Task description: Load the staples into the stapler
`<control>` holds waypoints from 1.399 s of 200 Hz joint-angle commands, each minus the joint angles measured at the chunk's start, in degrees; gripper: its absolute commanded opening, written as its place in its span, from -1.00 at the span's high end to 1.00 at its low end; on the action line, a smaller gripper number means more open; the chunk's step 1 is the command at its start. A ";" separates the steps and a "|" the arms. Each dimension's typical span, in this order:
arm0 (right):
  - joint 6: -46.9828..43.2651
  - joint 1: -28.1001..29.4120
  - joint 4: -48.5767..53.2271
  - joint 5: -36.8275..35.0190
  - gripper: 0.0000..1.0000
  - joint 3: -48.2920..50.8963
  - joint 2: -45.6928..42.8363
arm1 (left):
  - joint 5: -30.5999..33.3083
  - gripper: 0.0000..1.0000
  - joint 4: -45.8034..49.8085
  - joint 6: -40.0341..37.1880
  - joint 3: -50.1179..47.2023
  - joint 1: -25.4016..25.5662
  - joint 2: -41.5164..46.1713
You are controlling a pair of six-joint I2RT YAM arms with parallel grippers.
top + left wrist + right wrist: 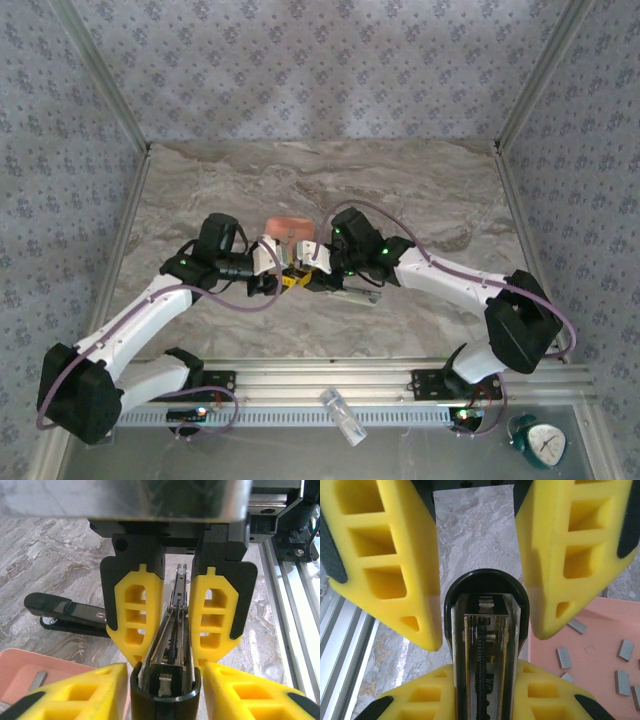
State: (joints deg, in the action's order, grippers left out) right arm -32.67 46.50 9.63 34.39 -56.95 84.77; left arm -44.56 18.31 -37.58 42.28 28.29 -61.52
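staples lie loose in tray, ungripped. right gripper is clenched on open stapler rail; left gripper brackets rear cap, clamping cannot be told. recommended: close left on the cap, then open right and free it.

Salmon-orange tray just behind left pincer and right pincer, on marbled table. Well to their near side, on the metal rail, a clear tube. Teal alarm clock well off, near-right of right pincer.
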 commanded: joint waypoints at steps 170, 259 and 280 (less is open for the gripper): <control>61.48 -7.83 7.34 -14.19 -0.10 13.68 -14.86 | 18.93 0.65 28.58 -7.56 11.78 4.16 1.45; 78.76 -8.38 0.93 -12.84 0.09 24.91 -14.81 | 34.61 0.67 33.47 0.79 19.63 11.20 -6.16; 79.86 -9.04 -1.67 -11.02 0.13 25.67 -12.92 | 36.17 0.67 33.77 0.80 20.32 13.08 -7.72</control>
State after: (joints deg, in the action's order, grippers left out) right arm 42.74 38.24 12.60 21.08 -32.18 70.22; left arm -11.55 51.29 -38.44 59.96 39.42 -68.25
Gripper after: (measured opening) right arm 0.444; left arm 0.270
